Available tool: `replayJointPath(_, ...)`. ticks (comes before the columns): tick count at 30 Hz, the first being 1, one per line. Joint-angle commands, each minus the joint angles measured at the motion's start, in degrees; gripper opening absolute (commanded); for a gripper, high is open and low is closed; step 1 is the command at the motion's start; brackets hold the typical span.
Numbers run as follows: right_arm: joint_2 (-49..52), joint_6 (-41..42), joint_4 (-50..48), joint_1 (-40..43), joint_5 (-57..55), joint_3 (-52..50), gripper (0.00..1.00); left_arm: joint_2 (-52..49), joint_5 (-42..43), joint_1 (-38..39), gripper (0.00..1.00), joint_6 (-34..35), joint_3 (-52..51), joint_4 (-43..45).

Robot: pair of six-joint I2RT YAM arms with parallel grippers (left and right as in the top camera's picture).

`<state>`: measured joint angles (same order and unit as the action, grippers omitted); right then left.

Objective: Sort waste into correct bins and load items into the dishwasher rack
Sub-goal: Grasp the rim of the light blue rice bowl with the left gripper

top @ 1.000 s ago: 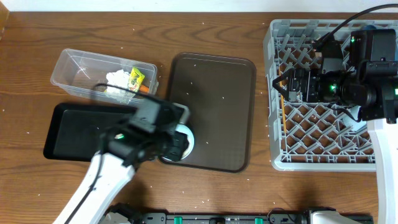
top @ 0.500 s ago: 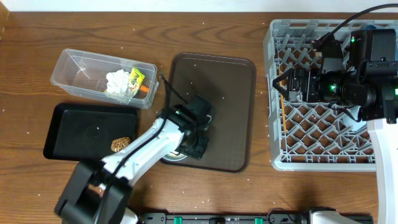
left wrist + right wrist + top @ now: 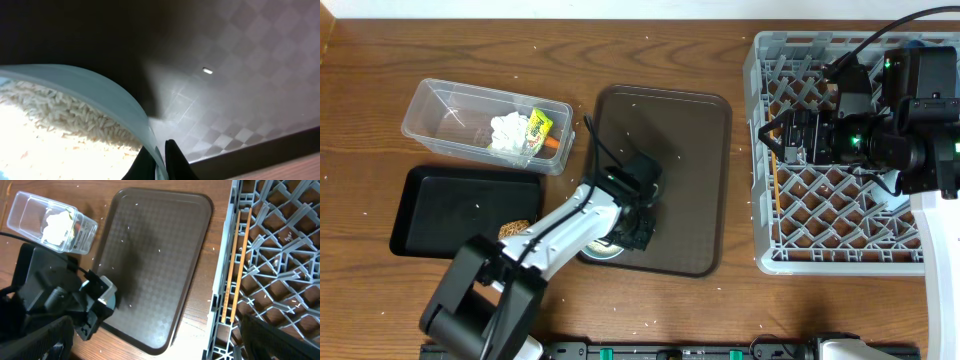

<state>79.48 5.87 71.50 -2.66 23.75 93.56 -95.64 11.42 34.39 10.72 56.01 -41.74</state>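
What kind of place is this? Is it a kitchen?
Probably a robot practice table set up like a dish-clearing station, not a real kitchen: a grey dishwasher rack, a brown serving tray and a clear waste tub sit on a wooden table.

You have no text to read here; the print on the green-yellow foil wrapper [image 3: 539, 124] is too small to make out.
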Motion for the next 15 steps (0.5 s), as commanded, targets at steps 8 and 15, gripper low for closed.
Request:
replayJointPath(8, 0.0, -0.1, 0.2, -0.4, 0.0, 0.1, 0.99, 18.6, 7.5, -6.6, 0.06, 0.1, 1.8, -2.2)
replayJointPath(15, 0.0, -0.1, 0.0, -0.4, 0.0, 0.1, 0.99, 29.5, 7.6, -14.3, 0.06, 0.1, 1.7, -5.9)
